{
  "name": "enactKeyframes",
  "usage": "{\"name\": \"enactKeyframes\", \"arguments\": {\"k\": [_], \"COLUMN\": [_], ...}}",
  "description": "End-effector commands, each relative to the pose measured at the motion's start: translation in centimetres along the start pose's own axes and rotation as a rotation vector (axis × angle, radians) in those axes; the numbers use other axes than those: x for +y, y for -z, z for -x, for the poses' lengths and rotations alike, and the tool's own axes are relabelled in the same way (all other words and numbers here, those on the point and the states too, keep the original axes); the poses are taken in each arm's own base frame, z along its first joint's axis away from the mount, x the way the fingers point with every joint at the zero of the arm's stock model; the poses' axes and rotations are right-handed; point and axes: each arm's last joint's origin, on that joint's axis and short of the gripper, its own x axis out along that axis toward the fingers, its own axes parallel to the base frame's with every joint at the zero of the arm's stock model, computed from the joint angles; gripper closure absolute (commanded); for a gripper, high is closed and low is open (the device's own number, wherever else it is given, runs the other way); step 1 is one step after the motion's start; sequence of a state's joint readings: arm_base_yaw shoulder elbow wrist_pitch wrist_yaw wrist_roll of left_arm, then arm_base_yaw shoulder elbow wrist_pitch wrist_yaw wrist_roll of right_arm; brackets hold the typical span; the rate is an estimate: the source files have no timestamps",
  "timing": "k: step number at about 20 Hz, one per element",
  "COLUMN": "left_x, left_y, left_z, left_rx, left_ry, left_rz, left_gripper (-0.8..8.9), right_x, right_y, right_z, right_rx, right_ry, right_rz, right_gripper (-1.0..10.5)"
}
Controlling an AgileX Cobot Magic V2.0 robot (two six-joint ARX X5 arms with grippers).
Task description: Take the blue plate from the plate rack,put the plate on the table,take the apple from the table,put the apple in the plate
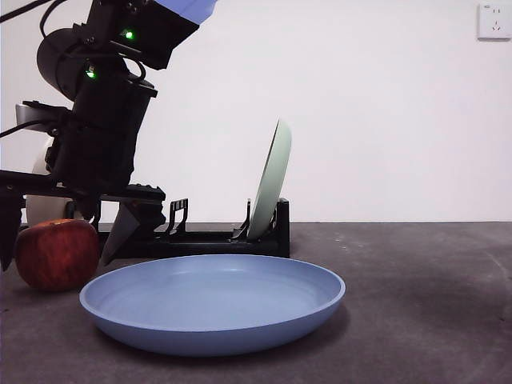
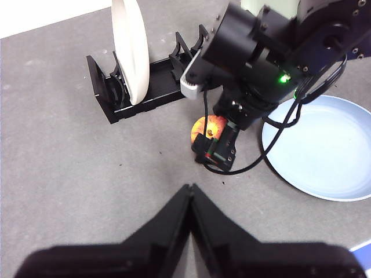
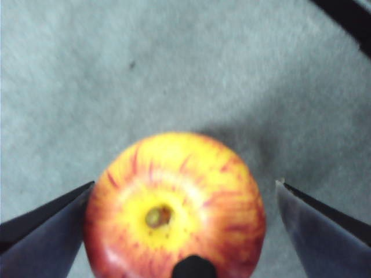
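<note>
Fingers of the right gripper (image 3: 185,202) stand wide apart, one on each side of the apple (image 3: 174,205), neither clearly pressing yet; one looks touching or nearly so, the other shows a clear gap. Your apple sits on the table (image 1: 432,304), stem end up, at about 9 o'clock from the blue plate (image 1: 214,300) in the front view, just beside its rim.

Step in hand, as you should read it: closing on the apple.
- Centre first. The apple sits nearer one finger than the other; shift so both pads meet it together, or it may roll.
- Bite at the widest girth, not high on the shoulder, where a round, smooth skin slips out.
- Close gently; lift straight up before you travel.
- Clear the plate's raised rim, then set down near the plate's middle and release low.

Around you:
- Plate rack (image 1: 200,232) stands behind the blue plate, at roughly 12 o'clock from it, close behind the apple too.
- Pale green plate (image 1: 270,180) leans upright in the rack at the far end from the apple.
- Cream-white plate (image 2: 132,49) stands in the rack end nearest the apple; the working arm hangs close to it. Mind it on the lift.
- Left gripper (image 2: 190,191) waits well back with its fingers pressed together, holding nothing, out of the path.
- Blue plate lies flat and bare, path to it short and unobstructed apart from its rim.
</note>
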State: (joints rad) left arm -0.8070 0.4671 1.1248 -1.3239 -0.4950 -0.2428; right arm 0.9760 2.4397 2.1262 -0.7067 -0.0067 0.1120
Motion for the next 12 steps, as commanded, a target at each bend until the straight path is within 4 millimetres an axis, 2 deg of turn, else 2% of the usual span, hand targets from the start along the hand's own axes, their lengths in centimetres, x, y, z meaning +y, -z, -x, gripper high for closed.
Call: {"name": "enactKeyframes", "arguments": {"k": [1, 4, 5, 9, 12], "left_x": [0.0, 0.0, 0.0, 0.0, 0.0], "left_y": [0.1, 0.1, 0.1, 0.1, 0.1], "left_z": [0.0, 0.0, 0.0, 0.0, 0.0], "left_rx": [-0.002, -0.002, -0.002, -0.002, -0.002], "left_ry": [-0.006, -0.007, -0.006, -0.006, -0.007], "left_rz": [-0.006, -0.007, -0.007, -0.007, -0.009], "left_gripper": [8.22, 8.22, 8.22, 8.22, 8.22], "right_x": [0.3, 0.3, 0.3, 0.3, 0.3], "right_y": [0.4, 0.6, 0.6, 0.4, -0.6], "right_z": [-0.8, -0.8, -0.8, -0.7, 1.3], "right_rx": [0.017, 0.037, 0.042, 0.03, 0.022], "right_ry": [0.0, 0.0, 0.0, -0.003, 0.012], "right_rz": [0.002, -0.015, -0.033, -0.073, -0.061], "right_gripper": [2.7, 6.3, 7.2, 8.9, 9.2]}}
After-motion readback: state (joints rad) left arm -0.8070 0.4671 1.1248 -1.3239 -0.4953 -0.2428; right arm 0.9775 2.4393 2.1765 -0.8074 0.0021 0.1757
